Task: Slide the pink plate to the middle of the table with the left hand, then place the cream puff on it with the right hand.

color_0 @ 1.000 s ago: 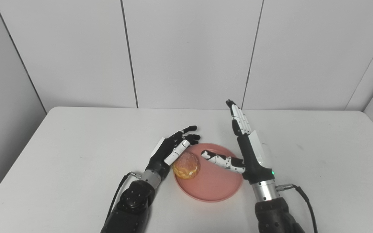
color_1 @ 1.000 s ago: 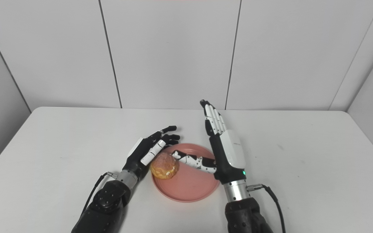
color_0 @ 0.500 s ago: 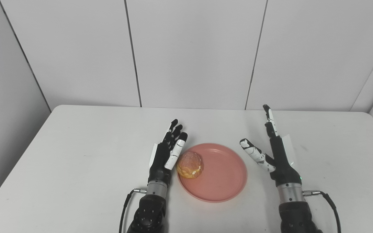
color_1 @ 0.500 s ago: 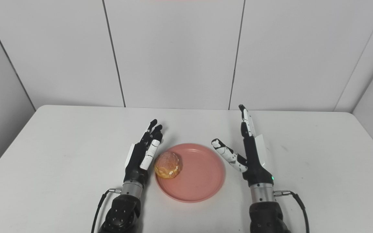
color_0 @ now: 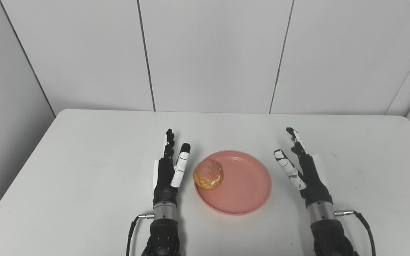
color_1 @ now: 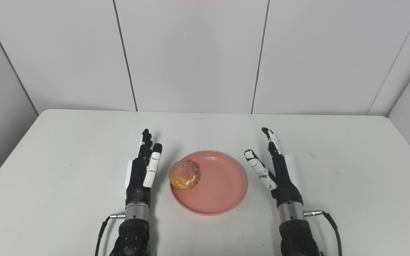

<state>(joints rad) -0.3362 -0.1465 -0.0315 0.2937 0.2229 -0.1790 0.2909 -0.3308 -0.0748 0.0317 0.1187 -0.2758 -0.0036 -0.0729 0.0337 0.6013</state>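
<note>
Pastry at the centre: a golden-brown cream puff [color_0: 208, 174], rounded and crackle-topped with a pale seam of filling along its lower edge, sits on the left part of a pink plate [color_0: 247, 199], close to the rim. The plate is a smooth, matte, shallow round dish with a low raised lip, lying flat near the middle of a white bench [color_0: 84, 170] whose surface is plain and faintly scuffed.

Just left of the plate stands the robot's left hand [color_0: 167, 172], edge-on to the viewer, its black fingers [color_0: 169, 142] straight and pointing toward the far wall, the white-capped thumb beside them; the fingers are released and grasp nothing, and a narrow strip of bench separates the hand from the puff.

On the plate's other side, near but apart from its rim, the right hand [color_1: 279, 174] mirrors it: dark, jointed fingers extended upward, white-shelled thumb angled out toward the plate, likewise released and holding nothing.

Both hands rise from polished metal wrist cuffs with thin black cables trailing off. Behind the bench, pale grey wall panels [color_1: 190, 53] meet at dark vertical seams.
</note>
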